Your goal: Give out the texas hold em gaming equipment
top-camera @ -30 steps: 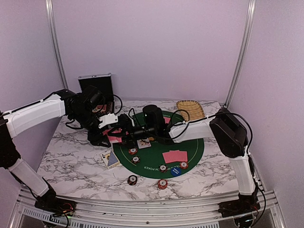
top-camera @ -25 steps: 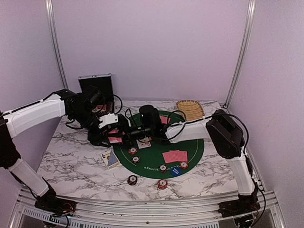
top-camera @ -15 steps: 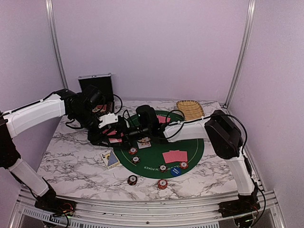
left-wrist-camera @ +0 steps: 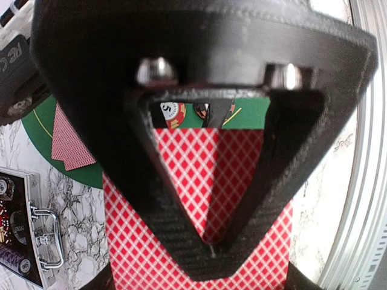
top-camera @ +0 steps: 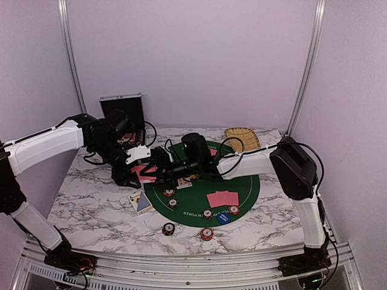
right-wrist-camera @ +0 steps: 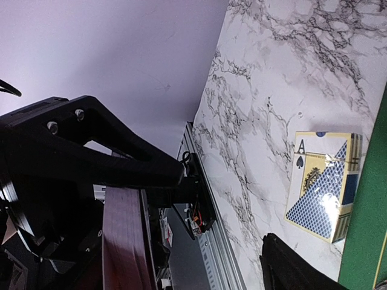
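Top external: left gripper [top-camera: 139, 173] holds the red-backed playing cards [top-camera: 146, 170] above the green mat's [top-camera: 249, 186] left edge. Right gripper [top-camera: 159, 172] is just beside them; its fingers are mostly open.
Left wrist: fingers [left-wrist-camera: 181, 241] pinch the cards.
Right wrist: cards edge-on, card box [right-wrist-camera: 323, 181] on marble table [right-wrist-camera: 272, 78].

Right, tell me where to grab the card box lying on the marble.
Clamp the card box across its long edges, coming straight down from above: it lies flat on the marble table beside the green mat, so only its thin sides are free.
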Tool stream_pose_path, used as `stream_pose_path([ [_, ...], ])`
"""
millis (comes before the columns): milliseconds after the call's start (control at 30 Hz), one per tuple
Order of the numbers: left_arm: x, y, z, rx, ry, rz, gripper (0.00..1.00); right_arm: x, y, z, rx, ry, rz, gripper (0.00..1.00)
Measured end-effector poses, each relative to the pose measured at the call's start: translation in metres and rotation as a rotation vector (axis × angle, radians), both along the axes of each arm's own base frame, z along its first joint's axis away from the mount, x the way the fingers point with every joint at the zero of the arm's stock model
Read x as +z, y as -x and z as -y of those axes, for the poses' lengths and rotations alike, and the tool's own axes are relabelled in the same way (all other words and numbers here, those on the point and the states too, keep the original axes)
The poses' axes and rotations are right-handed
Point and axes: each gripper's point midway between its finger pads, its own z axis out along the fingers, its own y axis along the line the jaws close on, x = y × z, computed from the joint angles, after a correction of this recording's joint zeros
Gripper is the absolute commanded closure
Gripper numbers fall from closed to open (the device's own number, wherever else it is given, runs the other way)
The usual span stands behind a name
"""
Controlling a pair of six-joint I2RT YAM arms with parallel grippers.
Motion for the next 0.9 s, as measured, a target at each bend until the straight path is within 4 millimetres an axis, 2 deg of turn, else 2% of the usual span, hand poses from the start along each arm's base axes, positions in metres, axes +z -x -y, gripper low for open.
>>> stream_pose_path([
  [167,-0.001,0.001,-0.001,0.000,-0.005,-0.006,1.00,0.001,0.001,0.005,-0.003,0.005,0.003,0.26],
  [600,-0.001,0.002,-0.001,0.000,-0.004,-0.006,1.00,0.010,-0.001,0.019,-0.017,0.011,0.008,0.47],
  [900,0.000,0.001,-0.001,0.002,-0.003,-0.005,1.00,0.014,-0.003,0.028,-0.029,0.023,0.004,0.66],
])
